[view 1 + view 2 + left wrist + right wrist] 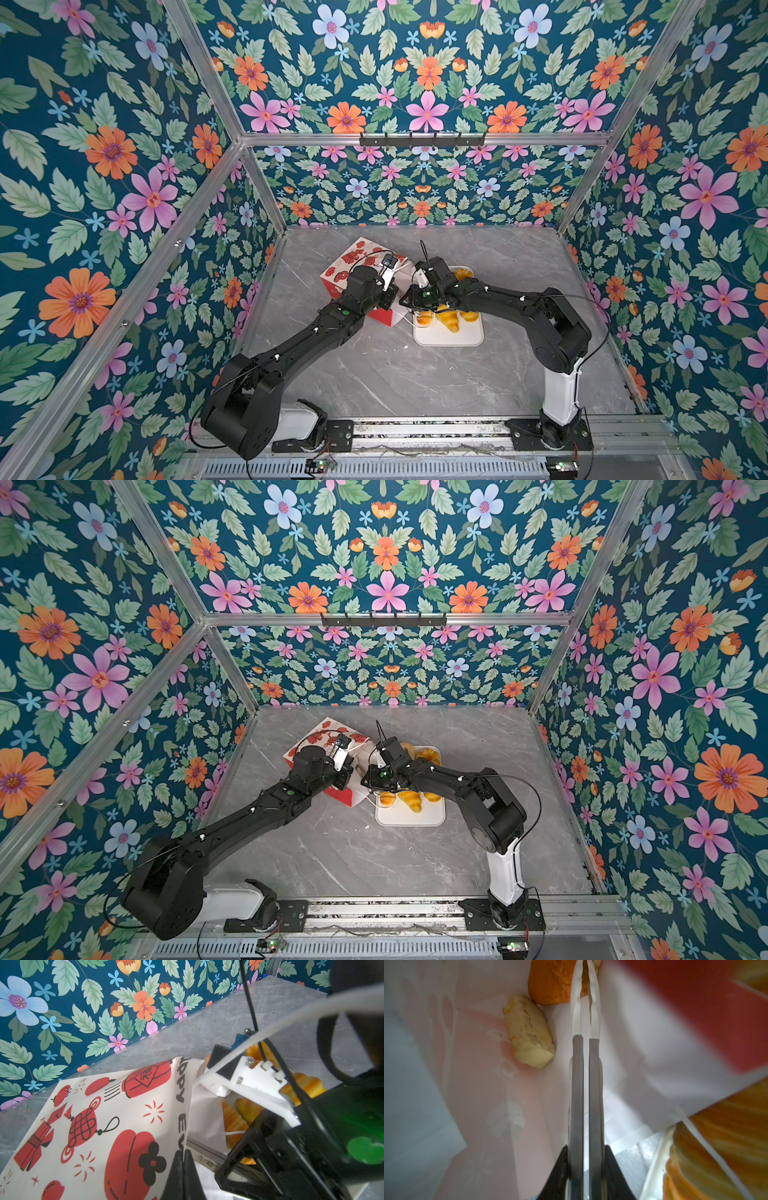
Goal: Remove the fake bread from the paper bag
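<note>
On table, paper bag lies left, mouth toward tray just right of it. Two fake bread pieces inside bag. More pieces on tray.

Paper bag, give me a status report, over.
Left gripper shut on paper bag rim. Right gripper holds tongs, tips inside bag, nearly closed at orange bread, grip unclear. Pale bread beside it. Nothing seen blocking.

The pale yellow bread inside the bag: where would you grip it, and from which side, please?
I'd pinch the pale yellow bread across its narrow middle, entering by the paper bag mouth, as the right gripper points: a long oval lying on the wall, both long sides free.
</note>
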You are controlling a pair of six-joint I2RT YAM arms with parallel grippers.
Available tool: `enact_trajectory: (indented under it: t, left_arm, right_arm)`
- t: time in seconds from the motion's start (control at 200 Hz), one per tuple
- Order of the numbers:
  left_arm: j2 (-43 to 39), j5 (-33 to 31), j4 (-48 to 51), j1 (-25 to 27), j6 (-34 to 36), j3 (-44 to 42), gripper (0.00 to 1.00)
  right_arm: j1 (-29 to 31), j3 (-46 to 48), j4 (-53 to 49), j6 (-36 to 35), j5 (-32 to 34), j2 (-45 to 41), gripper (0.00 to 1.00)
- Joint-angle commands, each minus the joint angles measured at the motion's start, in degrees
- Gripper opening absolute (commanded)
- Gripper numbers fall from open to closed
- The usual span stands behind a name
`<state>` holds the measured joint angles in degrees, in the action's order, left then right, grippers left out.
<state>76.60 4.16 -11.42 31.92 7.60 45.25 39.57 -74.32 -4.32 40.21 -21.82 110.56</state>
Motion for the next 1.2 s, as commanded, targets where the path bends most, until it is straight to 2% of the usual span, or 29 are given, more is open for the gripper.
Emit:
enact_trajectory:
  t: [0.0,0.26,0.51,0.725,0.885,1.015,1.195]
  left_arm:
    - [-0.2,0.7,-3.1,0.1,-0.5,0.1,0.00]
    - [0.9,-0.1,-3.1,0.0,-0.3,0.8,0.00]
    - [2.0,0.1,-3.6,0.1,-0.5,0.9,0.00]
    - [1.7,0.5,-3.8,0.0,-0.6,0.7,0.00]
    - [0.9,0.2,-3.6,0.1,-0.6,0.1,0.00]
    - [0.3,0.1,-3.7,0.1,-0.8,-0.4,0.00]
    - [0.0,0.1,-4.2,0.1,-1.0,-1.1,0.00]
  right_arm:
    - [0.0,1.7,0.3,-1.4,1.1,-2.8,0.00]
    - [0.1,11.4,-1.7,-1.6,1.6,-14.1,0.00]
    - [0.1,18.6,-8.1,-2.9,3.3,-25.8,0.00]
    - [0.0,18.9,-10.9,-4.7,4.2,-26.5,0.00]
    - [0.0,19.2,-10.5,-6.2,5.9,-29.0,0.16]
    - [0.0,19.0,-12.5,-9.1,9.2,-31.2,0.22]
    - [0.0,17.6,-14.3,-11.3,9.6,-30.9,0.29]
